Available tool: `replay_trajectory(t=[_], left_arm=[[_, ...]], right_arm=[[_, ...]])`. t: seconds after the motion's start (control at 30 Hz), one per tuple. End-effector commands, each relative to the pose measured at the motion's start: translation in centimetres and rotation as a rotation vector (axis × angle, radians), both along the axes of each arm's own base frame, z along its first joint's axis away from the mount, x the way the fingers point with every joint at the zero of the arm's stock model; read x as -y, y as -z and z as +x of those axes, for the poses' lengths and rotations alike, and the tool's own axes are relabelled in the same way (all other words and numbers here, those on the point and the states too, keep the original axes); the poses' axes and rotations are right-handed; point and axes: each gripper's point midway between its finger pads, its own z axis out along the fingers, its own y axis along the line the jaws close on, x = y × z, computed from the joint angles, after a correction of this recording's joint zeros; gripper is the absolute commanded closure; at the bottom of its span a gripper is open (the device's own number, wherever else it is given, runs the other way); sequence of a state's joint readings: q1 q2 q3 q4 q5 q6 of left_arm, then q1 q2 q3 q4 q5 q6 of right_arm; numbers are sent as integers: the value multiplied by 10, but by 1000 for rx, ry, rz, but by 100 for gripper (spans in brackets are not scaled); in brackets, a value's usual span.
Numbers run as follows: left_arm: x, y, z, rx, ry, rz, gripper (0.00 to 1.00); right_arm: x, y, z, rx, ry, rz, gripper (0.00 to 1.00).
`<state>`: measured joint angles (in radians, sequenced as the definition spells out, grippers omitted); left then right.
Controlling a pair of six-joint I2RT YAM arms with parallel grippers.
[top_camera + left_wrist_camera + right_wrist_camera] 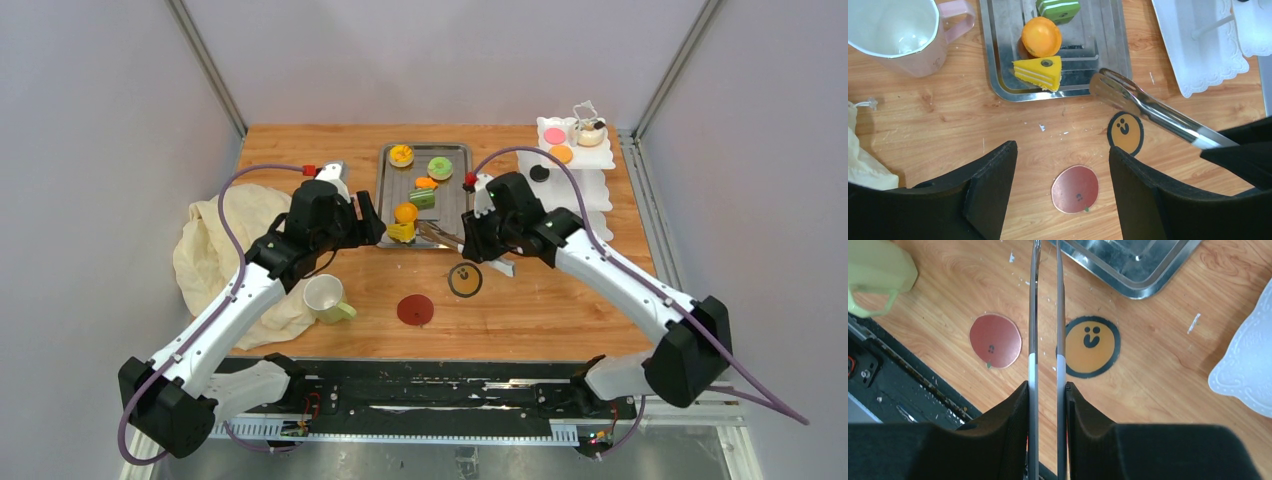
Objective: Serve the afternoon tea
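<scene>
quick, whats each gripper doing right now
left gripper: open, holding nothing
right gripper: closed on the metal tongs

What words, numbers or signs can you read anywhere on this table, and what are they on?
No words or numbers are readable.
Orange coaster: a smiley face sign, no letters.
Red coaster: a small dark mark, too small to read.
Pink mug: a faint print near its base, too blurred to read.
Tongs: no marking visible.
</scene>
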<state>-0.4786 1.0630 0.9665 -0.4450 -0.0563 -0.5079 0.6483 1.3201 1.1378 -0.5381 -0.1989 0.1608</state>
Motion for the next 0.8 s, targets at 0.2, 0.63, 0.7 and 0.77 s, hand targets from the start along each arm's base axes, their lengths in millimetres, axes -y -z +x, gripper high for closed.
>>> replay_trajectory(t=[0.2,0.63,0.7,0.77], left_arm=[[-8,-7,6,23,-38,15,29],[-6,-4,6,20,-28,14,29],[-7,-4,6,20,-27,15,29],[-7,-4,5,21,-27,15,29]], right_arm=[[-41,-4,29,-40,26,86,67],[-60,2,28,-74,30,118,62],[-63,5,28,-74,27,102,62],[-65,9,29,-68,37,75,62]])
